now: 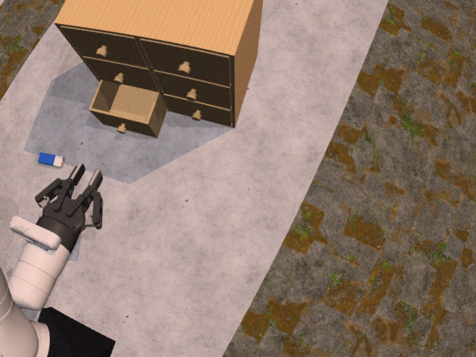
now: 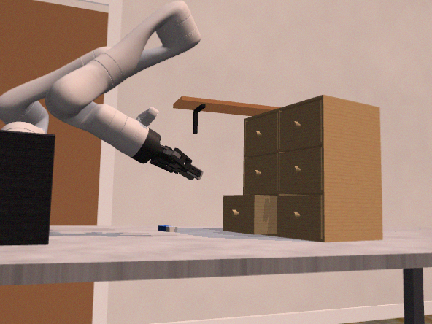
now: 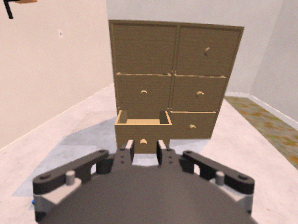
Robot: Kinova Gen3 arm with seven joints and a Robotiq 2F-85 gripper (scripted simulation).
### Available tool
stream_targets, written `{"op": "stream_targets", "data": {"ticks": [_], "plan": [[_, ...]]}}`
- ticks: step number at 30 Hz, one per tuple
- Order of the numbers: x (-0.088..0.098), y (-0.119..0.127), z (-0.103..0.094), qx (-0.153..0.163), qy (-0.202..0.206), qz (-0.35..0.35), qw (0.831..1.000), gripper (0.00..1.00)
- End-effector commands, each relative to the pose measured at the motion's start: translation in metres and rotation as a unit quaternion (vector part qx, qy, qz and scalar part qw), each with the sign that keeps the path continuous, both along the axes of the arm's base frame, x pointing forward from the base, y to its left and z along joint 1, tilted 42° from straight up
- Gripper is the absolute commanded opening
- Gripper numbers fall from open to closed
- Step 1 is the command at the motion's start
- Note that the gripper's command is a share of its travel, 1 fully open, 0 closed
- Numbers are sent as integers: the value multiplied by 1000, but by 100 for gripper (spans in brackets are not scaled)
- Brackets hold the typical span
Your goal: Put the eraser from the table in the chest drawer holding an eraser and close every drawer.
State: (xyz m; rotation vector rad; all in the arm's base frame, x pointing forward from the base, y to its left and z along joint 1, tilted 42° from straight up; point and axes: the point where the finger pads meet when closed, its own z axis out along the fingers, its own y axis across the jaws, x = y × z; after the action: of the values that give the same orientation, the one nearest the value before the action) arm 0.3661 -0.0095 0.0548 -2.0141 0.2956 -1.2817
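"Any lettering on the eraser point(image 1: 50, 159) point(image 2: 167, 228)?"

"None I can read. It lies on the counter point(image 1: 201, 225) point(image 2: 204, 252), well apart from the chest point(image 1: 161, 24) point(image 2: 352, 168) point(image 3: 175, 50). Fingers point(image 1: 95, 179) point(image 2: 197, 173) parted, holding nothing."

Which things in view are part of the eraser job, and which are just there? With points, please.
Part of the job:
- blue-and-white eraser point(image 1: 51, 160) point(image 2: 167, 228), on the table
- chest point(image 1: 246, 64) point(image 2: 352, 168) point(image 3: 173, 74)
- pulled-out drawer point(image 1: 125, 117) point(image 2: 238, 220) point(image 3: 131, 138)
- gripper point(image 1: 88, 169) point(image 2: 198, 174) point(image 3: 145, 147)

Just there:
- wall shelf point(image 2: 219, 105)
- brown door point(image 2: 78, 120)
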Motion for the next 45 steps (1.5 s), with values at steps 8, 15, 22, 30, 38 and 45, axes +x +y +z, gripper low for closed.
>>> {"op": "stream_targets", "data": {"ticks": [8,15,22,30,38,45], "plan": [[-6,-7,11,-10,43,49,998,33],[-14,-16,18,-24,91,93,991,33],[-20,-24,24,-34,130,129,983,33],[-31,-37,34,-53,196,190,961,33],[-40,-48,42,-66,248,237,937,33],[-50,-61,52,-82,306,291,903,33]]}}
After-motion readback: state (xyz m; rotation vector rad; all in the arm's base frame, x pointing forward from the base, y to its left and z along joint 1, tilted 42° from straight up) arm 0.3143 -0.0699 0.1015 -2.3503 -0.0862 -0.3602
